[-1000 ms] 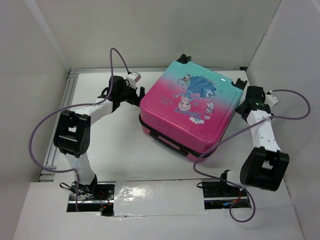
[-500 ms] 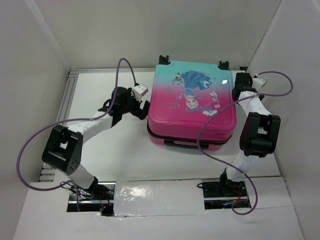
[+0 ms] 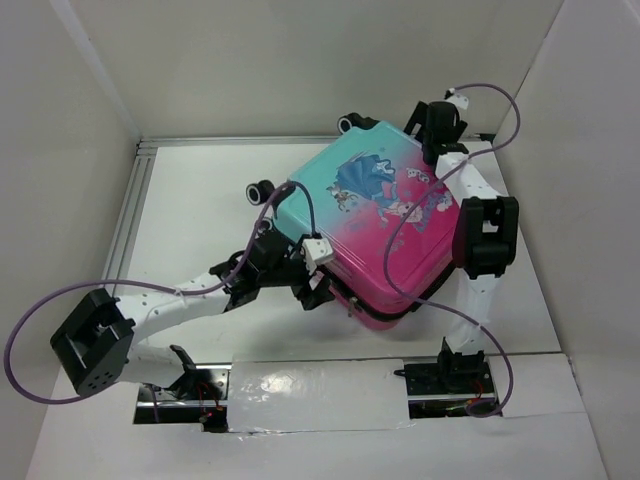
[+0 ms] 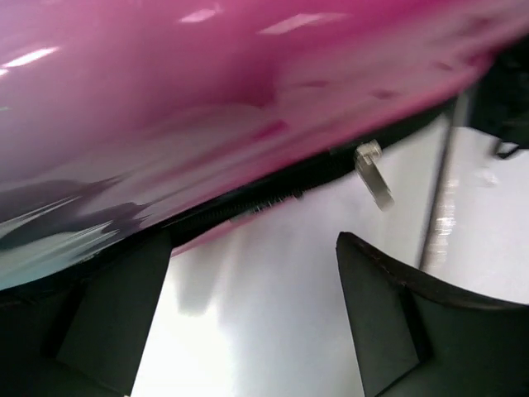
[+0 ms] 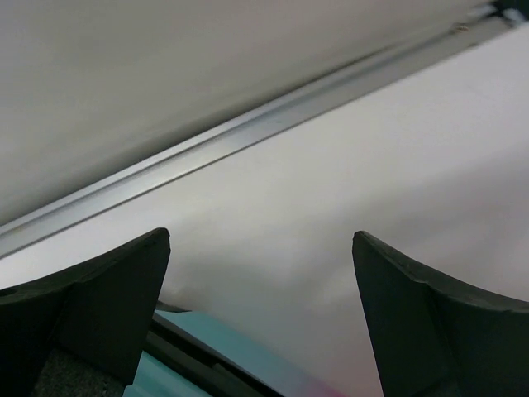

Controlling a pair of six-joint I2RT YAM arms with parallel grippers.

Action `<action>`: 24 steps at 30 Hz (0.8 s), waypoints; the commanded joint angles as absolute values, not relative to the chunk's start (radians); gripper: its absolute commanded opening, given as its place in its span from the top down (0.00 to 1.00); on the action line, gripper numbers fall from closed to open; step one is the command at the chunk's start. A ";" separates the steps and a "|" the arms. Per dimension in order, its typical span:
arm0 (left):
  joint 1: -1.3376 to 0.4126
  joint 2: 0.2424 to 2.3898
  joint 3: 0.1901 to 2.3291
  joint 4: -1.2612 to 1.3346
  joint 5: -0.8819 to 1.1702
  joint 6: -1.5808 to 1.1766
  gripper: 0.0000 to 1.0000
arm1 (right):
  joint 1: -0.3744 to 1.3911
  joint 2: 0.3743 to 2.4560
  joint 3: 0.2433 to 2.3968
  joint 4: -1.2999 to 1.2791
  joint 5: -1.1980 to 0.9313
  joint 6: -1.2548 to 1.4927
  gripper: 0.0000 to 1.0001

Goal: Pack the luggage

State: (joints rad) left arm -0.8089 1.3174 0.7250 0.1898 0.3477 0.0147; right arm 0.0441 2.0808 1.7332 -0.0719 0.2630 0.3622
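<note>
The luggage (image 3: 385,225), a closed pink-to-teal suitcase with a cartoon print, lies flat and skewed on the table, with black wheels (image 3: 262,190) at its far-left edge. My left gripper (image 3: 322,290) is open at its near-left pink edge. In the left wrist view the pink shell (image 4: 207,91), the black zipper line and a metal zipper pull (image 4: 372,172) lie just beyond my open left gripper (image 4: 252,306). My right gripper (image 3: 432,140) is open and empty above the far-right teal corner. That corner (image 5: 223,364) shows low in the right wrist view between the tips of my right gripper (image 5: 264,306).
White walls enclose the table on three sides. An aluminium rail (image 3: 135,230) runs along the left edge and another along the back (image 5: 248,124). Purple cables loop over both arms, and the right arm's cable (image 3: 390,250) lies across the lid.
The luggage has turned counter-clockwise, its wheels now far-left. My left gripper moved from its left side to its near-left edge. My right gripper moved back to the far-right corner.
</note>
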 commanded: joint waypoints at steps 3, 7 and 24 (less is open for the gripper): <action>-0.897 1.417 0.776 0.413 0.440 -0.040 0.05 | 0.238 2.230 1.837 -0.273 -0.106 0.290 0.03; -0.916 1.447 0.833 0.381 0.420 -0.049 0.05 | 0.264 2.284 2.009 -0.360 -0.095 0.249 0.04; -0.567 1.109 1.063 0.108 -0.049 -0.175 0.00 | 0.074 1.806 2.190 -0.544 -0.045 0.189 0.01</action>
State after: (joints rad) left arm -0.6903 1.0325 0.9260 0.1875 0.1093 -0.0902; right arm 0.1387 1.9495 2.2539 -0.4782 -0.0887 0.1818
